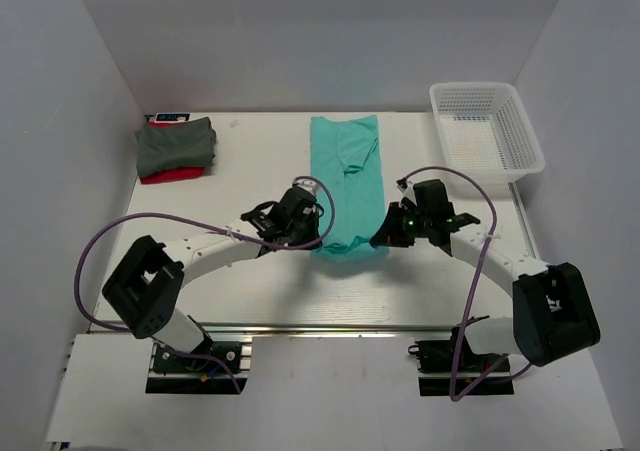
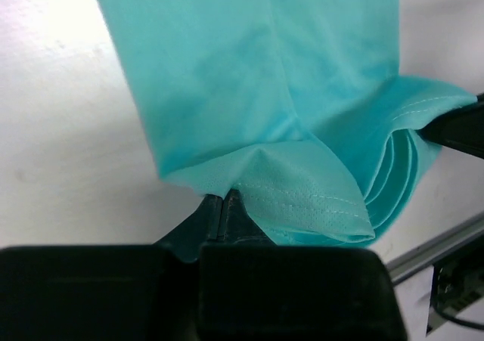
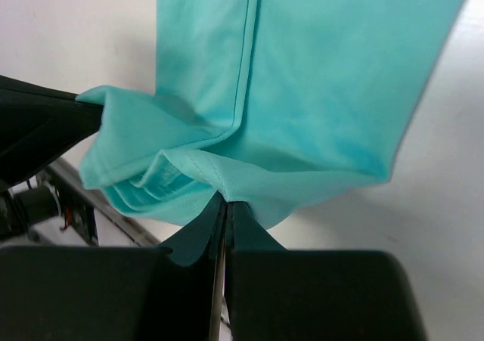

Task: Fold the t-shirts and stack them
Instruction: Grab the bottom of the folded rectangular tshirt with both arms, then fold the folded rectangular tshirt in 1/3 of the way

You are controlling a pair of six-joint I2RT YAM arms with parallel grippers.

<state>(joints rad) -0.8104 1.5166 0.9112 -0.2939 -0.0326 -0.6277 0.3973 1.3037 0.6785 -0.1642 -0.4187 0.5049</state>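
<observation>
The teal t-shirt (image 1: pixel 347 171) lies as a long narrow strip down the middle of the table, folded lengthwise. My left gripper (image 1: pixel 318 233) is shut on its near left hem corner (image 2: pixel 249 171). My right gripper (image 1: pixel 380 237) is shut on its near right hem corner (image 3: pixel 227 186). Both hold the near hem lifted a little, so its layers sag between them. At the far left a folded dark grey-green t-shirt (image 1: pixel 176 143) lies on top of a red t-shirt (image 1: pixel 172 176).
A white mesh basket (image 1: pixel 485 129) stands at the far right corner. A small dark card (image 1: pixel 168 118) lies behind the shirt stack. The table's metal front rail (image 1: pixel 330 328) runs just behind the arm bases.
</observation>
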